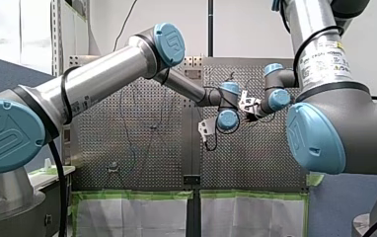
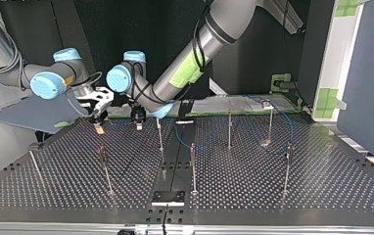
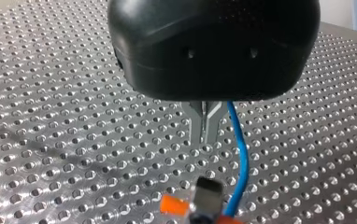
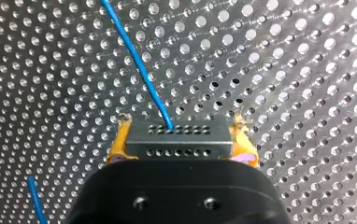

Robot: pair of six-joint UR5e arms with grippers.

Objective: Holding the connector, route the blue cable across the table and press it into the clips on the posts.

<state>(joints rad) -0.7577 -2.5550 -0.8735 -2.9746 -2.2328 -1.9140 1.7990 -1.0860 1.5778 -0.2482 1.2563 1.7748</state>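
Gripping the connector (image 4: 176, 140) between its yellow pads (image 4: 117, 145), the robot's right gripper (image 4: 179, 145) is closed on the metal block from both sides. The connector sits level at the fingertips, with two rows of small holes facing the wrist camera. The blue cable (image 4: 139, 65) leaves the upper row of holes and runs straight away from the gripper above the perforated tabletop (image 2: 322, 176).

In the left wrist view, the metal fingers (image 3: 200, 119) of the left gripper (image 3: 207, 135) stand close together with a narrow gap visible at the tips. The blue cable passes just beside these fingers rather than between them, and drops toward the connector held ahead of them.

In the top view, both grippers (image 2: 98, 128) (image 2: 139, 126) hang close above the tabletop near its far edge, left of its middle, side by side and near each other. Thin posts (image 2: 193, 166) stand upright across the tabletop, from its left side to its right side. A faint blue line of cable runs from the far edge toward the far right corner, among the posts there.
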